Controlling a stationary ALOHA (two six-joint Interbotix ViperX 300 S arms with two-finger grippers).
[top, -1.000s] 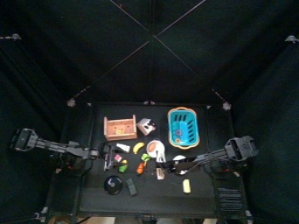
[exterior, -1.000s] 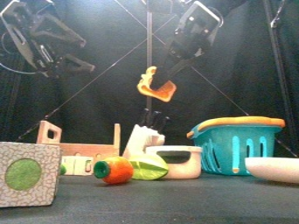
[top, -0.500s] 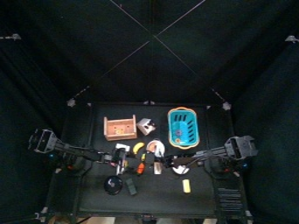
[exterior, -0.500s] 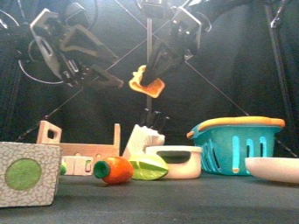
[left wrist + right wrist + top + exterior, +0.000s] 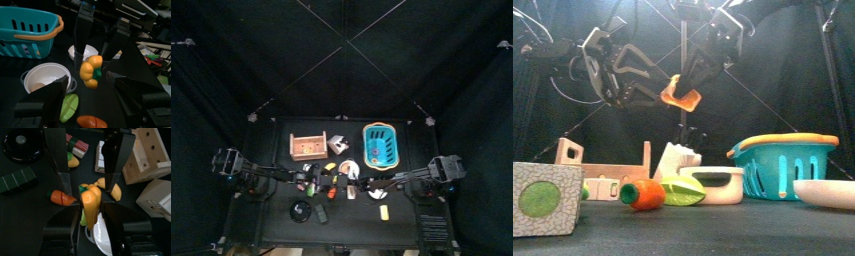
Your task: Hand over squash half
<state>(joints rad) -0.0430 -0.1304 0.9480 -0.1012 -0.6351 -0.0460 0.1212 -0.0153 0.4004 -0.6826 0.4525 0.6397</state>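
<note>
Orange squash half point(image 5: 680, 93) hung mid-frame, pinched in your right gripper point(image 5: 684, 88); left gripper point(image 5: 636, 92) sat spread beside it, probably not touching, so the transfer wasn't done.

Squash half point(image 5: 89, 73) hanging pinched by the right gripper point(image 5: 95, 50), left gripper point(image 5: 92, 95) spread open around it, teal basket point(image 5: 27, 31) at ten o'clock, white bowl point(image 5: 45, 77) at nine o'clock.

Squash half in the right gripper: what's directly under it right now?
The squash half hangs in the air in the right gripper. Below it on the table sit a white bowl and a green wedge; the bowl's inside is partly hidden.
</note>
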